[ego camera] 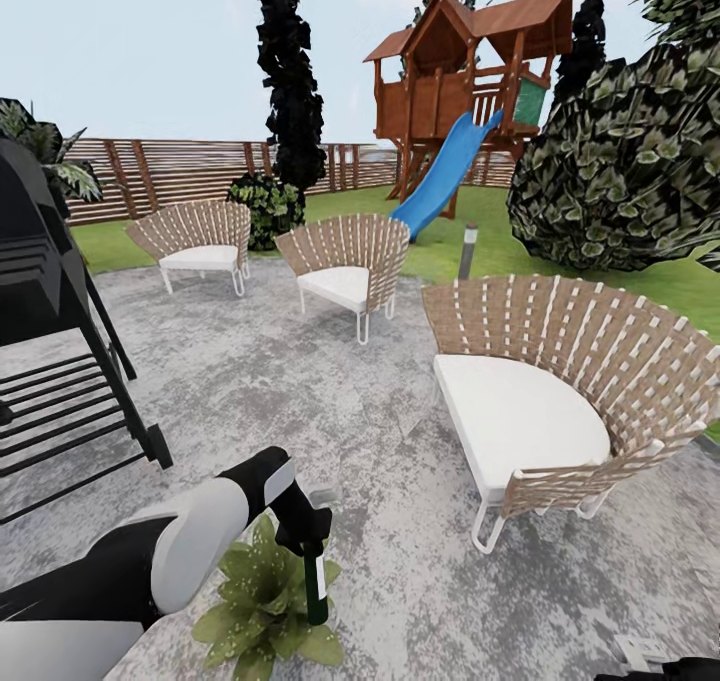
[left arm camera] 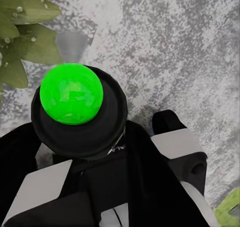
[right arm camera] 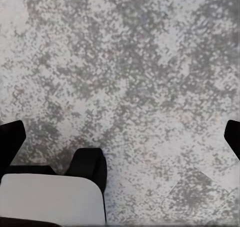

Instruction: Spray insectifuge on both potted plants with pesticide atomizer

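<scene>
I have the spray bottle [ego camera: 314, 571] in my left pincer [ego camera: 303, 527], clamped on its upper part; the dark slim body hangs straight down below the fingers, and in the left wrist view a bright green ball [left arm camera: 71, 93] sits on a dark round cap between the jaws; I take that for the bottle's top, though I cannot tell which way the nozzle faces.

Just beside the pincer and a little lower, toward my own body, sits one potted plant [ego camera: 262, 606], the broad light-green one, on the grey patio [ego camera: 300, 381]; its leaves carry pale droplets in the wrist view, so I judge the spraying of this plant to be the step in hand; whether it is fully covered I cannot say.

My right pincer [right arm camera: 120, 132] stands spread wide and empty, over bare paving.

Next I would need the nozzle turned onto the leaves and swept across the whole rosette; after that, the second plant, which I cannot locate among the wicker chairs [ego camera: 560, 391] ahead.
</scene>
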Tool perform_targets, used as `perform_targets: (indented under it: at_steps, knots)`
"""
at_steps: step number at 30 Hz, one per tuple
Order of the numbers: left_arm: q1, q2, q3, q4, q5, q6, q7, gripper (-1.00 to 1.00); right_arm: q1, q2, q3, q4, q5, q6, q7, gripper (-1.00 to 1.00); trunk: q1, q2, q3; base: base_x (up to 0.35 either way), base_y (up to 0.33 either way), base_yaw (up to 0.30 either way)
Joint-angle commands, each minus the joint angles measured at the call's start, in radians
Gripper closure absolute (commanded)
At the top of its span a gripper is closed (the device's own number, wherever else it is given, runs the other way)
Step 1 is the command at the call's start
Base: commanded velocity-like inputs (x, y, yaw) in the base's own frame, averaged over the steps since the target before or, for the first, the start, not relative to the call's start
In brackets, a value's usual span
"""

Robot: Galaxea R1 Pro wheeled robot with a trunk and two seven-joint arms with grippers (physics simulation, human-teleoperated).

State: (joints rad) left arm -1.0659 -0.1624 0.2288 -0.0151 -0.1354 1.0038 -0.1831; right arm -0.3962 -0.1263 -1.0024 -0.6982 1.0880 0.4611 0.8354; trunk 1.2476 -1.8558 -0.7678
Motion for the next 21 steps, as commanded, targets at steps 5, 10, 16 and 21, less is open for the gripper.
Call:
perform_targets:
  at_steps: [5,10,16,21]
  knots:
    - [0.004,0.000,0.006,0.000,-0.009,0.005,-0.006,1.00,-0.001,0.001,-0.004,-0.001,0.006,0.002,0.007,-1.00,-0.019,0.035,0.007,0.000,0.000,0.000]
    - [0.049,-0.002,0.007,0.000,-0.010,0.004,-0.006,1.00,-0.001,0.000,-0.004,-0.001,0.006,0.002,0.007,-1.00,-0.031,0.056,0.008,0.000,0.000,0.000]
    - [0.090,-0.002,0.007,0.000,-0.009,0.004,-0.006,1.00,-0.001,-0.001,-0.004,-0.001,0.006,0.002,0.007,-1.00,-0.031,0.056,-0.001,0.000,0.000,0.000]
    - [0.100,0.000,0.012,0.000,-0.009,0.004,-0.006,1.00,-0.002,-0.002,-0.005,-0.001,0.006,0.002,0.007,-1.00,-0.031,0.056,-0.009,0.000,0.000,0.000]
